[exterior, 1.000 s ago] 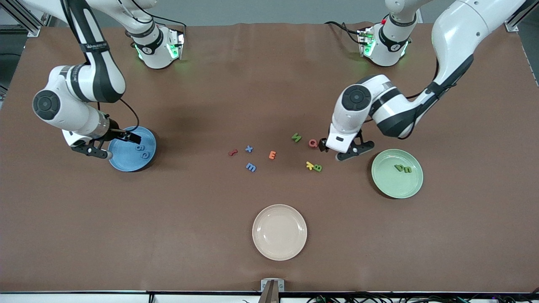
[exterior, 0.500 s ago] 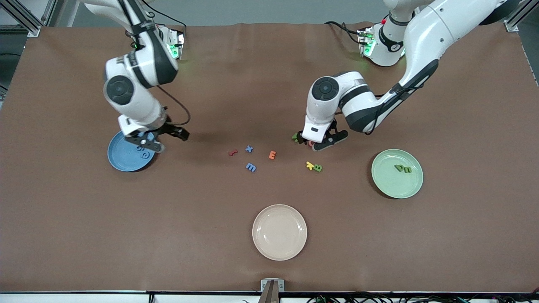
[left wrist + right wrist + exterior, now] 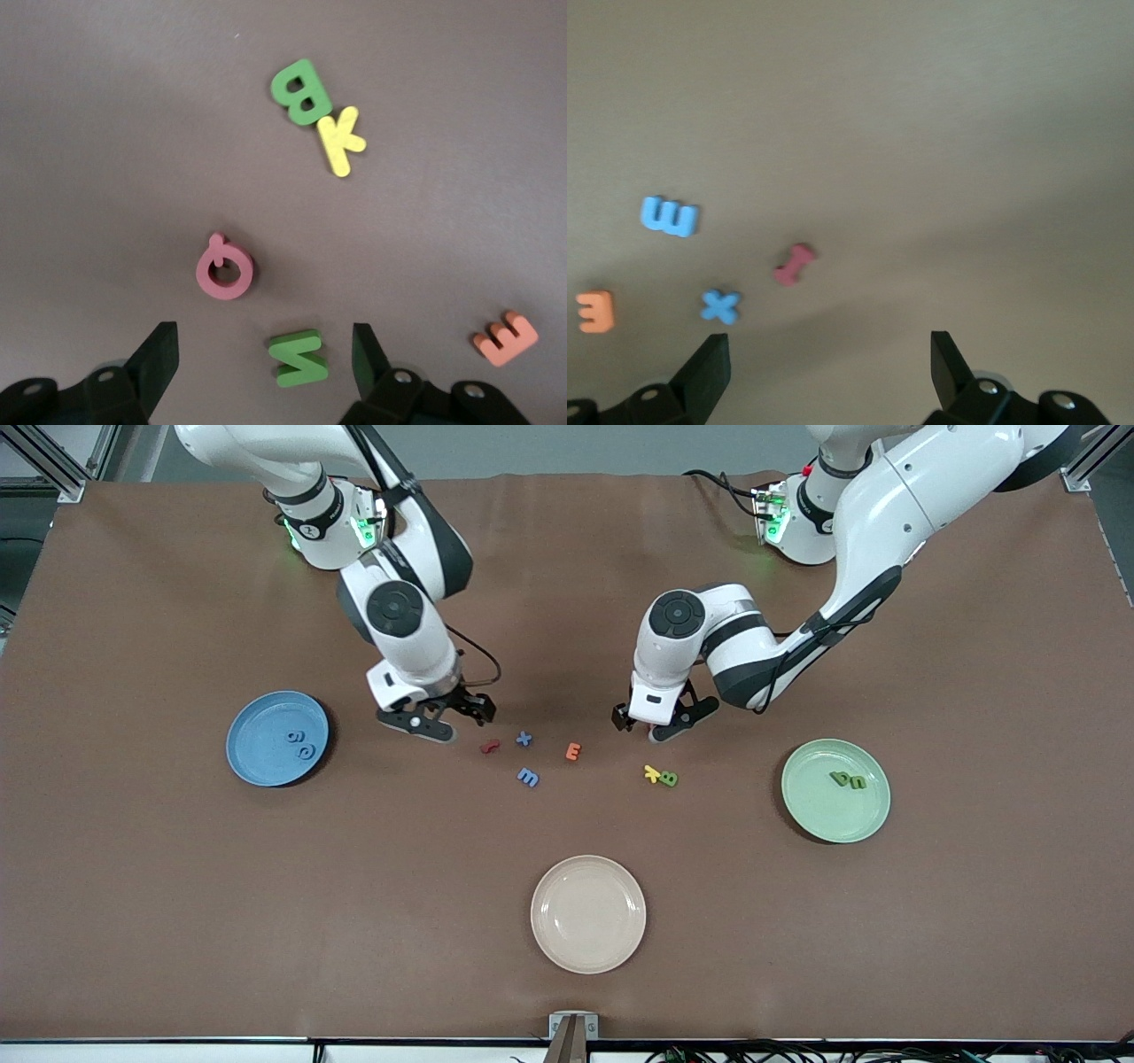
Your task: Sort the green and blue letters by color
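The left gripper [image 3: 649, 722] hangs low over the table [image 3: 974, 921], wrist bent downward from an arm that reaches in from its base. Its fingers [image 3: 158, 359] stand open, and the left wrist view shows the green N [image 3: 299, 358] lying flat between them, touching neither. The pink Q [image 3: 225, 272] lies just beside the N. The green B [image 3: 670, 779] and the yellow K [image 3: 654, 773] touch each other, nearer to the front camera than the N.

The right gripper [image 3: 436, 720] hovers with its wrist angled down over the table, just beside the red letter [image 3: 489, 747] on the side toward the right arm's end of the table. Its fingers [image 3: 709, 372] are spread wide and hold nothing. Near the red letter, toward the left arm's end, lie the blue x [image 3: 524, 738], the blue m [image 3: 528, 778] and the orange E [image 3: 574, 752], each apart from the others.

The blue plate [image 3: 252, 760], well apart from the N toward the right arm's end, holds two blue letters [image 3: 299, 743]. The green plate [image 3: 819, 815], toward the left arm's end, holds two green letters [image 3: 848, 780]. The beige plate [image 3: 588, 948] sits nearest the front camera.
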You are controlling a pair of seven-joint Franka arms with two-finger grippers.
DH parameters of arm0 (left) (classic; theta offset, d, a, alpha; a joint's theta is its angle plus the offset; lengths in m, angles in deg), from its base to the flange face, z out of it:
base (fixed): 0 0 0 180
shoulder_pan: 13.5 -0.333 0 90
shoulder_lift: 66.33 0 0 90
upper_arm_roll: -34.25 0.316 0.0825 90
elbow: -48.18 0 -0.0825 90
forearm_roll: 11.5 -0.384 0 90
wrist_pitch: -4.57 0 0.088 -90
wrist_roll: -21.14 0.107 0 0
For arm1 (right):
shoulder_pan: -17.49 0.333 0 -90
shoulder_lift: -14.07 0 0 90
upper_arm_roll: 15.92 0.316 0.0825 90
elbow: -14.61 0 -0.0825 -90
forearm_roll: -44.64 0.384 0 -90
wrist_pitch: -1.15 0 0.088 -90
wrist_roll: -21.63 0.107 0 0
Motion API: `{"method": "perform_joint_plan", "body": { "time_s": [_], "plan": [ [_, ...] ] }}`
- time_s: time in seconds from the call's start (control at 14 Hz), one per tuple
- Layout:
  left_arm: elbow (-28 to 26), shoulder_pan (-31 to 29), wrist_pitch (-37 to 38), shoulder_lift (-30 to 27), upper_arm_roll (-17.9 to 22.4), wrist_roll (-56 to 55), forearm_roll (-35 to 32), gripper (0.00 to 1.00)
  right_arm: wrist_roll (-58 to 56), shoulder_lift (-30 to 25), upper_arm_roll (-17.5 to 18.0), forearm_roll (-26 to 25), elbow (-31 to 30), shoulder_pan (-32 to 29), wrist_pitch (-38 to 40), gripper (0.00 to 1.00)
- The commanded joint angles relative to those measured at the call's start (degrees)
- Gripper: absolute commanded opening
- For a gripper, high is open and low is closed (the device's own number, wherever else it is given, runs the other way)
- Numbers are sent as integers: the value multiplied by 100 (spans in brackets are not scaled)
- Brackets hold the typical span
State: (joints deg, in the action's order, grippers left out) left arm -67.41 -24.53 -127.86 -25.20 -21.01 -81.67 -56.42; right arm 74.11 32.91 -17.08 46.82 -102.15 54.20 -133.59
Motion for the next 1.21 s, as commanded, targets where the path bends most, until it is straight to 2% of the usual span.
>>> {"method": "perform_joint_plan", "body": {
  "time_s": [0.0,0.36,0.57,0.86,1.14],
  "plan": [
    [63,66,-90,166,85,-746,-140,85,410,698,-69,19,707,240,-60,100],
    [142,619,-108,228,278,-1653,-132,78,868,1357,-69,-51,997,495,-579,100],
    [204,1128,-231,228,725,-1786,-132,76,1228,1779,-78,-69,1392,636,-579,100],
    [362,1314,-319,307,911,-1804,-132,74,1308,1886,-86,-69,1481,680,-579,99],
    [441,1340,-319,377,911,-1812,-132,73,1326,1948,-95,-69,1464,698,-579,90]
  ]
}}
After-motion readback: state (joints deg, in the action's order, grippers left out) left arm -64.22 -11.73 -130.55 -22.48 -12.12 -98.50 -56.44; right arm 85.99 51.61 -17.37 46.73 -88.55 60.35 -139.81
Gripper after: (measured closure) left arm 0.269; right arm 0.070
